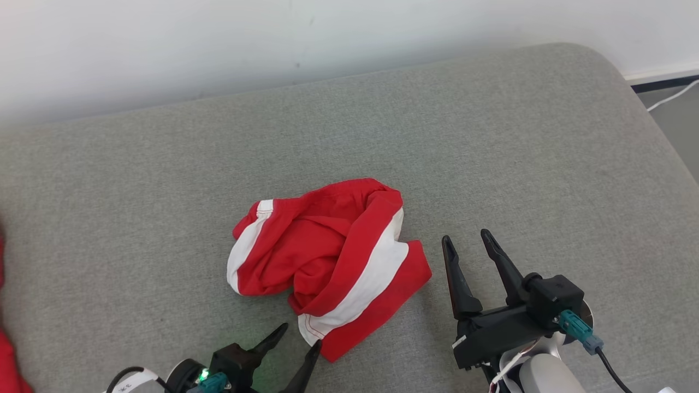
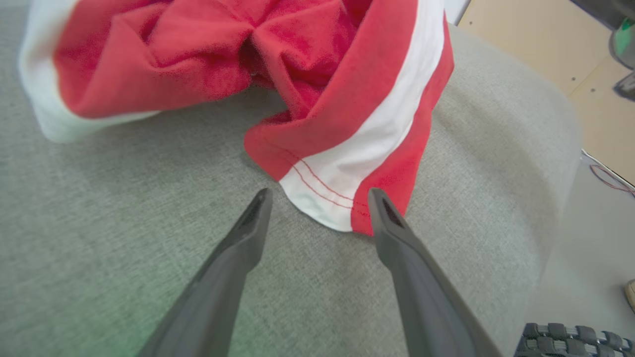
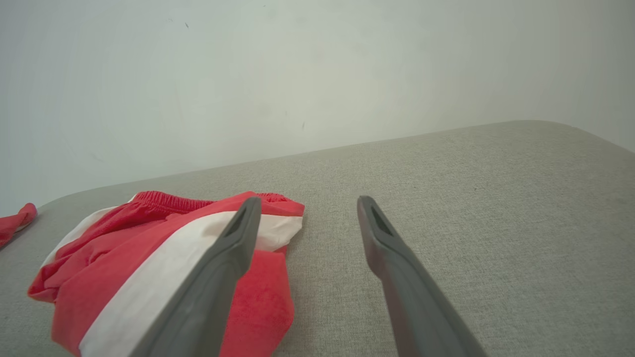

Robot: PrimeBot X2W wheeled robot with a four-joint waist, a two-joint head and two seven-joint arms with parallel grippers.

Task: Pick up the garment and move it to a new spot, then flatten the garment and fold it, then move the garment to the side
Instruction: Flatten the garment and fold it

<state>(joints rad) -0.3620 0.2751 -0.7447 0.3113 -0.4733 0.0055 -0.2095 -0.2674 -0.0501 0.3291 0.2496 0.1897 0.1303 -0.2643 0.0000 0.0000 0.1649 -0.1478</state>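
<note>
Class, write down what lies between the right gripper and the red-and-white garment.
In the head view, a bare strip of the grey cushion is all that separates the right gripper from the garment.

A red cloth is cut off at the head view's left edge, the left pincer at its bottom edge, the garment at the left wrist view's top.

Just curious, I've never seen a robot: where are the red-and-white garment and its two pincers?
Garment (image 1: 327,256): head view, on its crumpled red middle.
Left pincer (image 1: 300,334): head view, midway between its fingertips.
Right pincer (image 1: 466,235): head view, midway between its fingertips.
</note>
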